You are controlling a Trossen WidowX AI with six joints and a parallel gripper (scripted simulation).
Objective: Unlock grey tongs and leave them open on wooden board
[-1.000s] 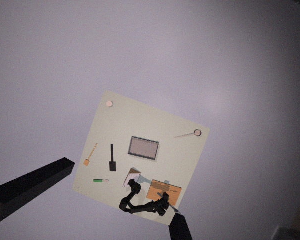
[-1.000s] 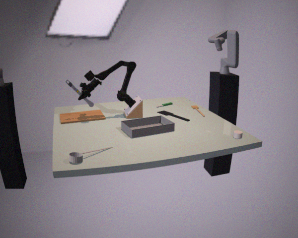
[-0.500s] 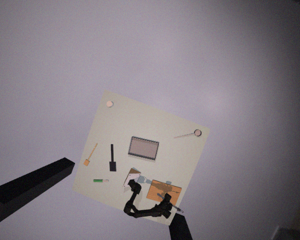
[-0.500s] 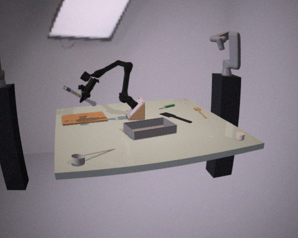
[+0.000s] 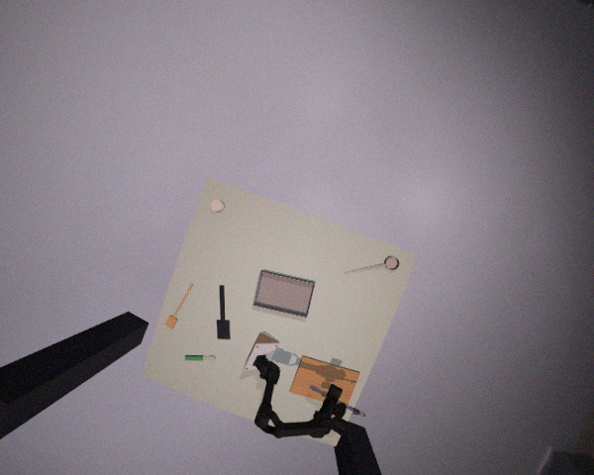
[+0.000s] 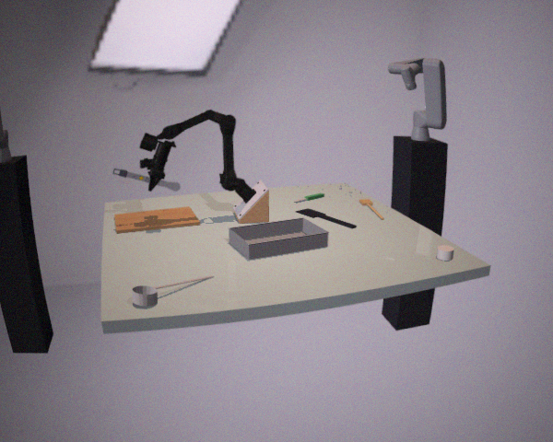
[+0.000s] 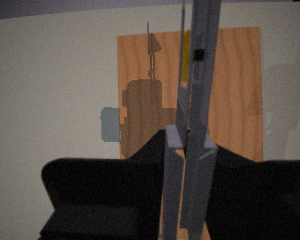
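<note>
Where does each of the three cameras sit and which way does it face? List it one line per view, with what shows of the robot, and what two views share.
Top: high overhead, looking down on the table; the whole arm shows at the near edge.
Exterior: off to the side, a little above the table, facing the arm and the roasting tin.
Wrist: on the arm, looking down past the end effector at the wooden board; only the dark fingers show.
Shared: the exterior and wrist views both show the grey tongs clamped above the board.
</note>
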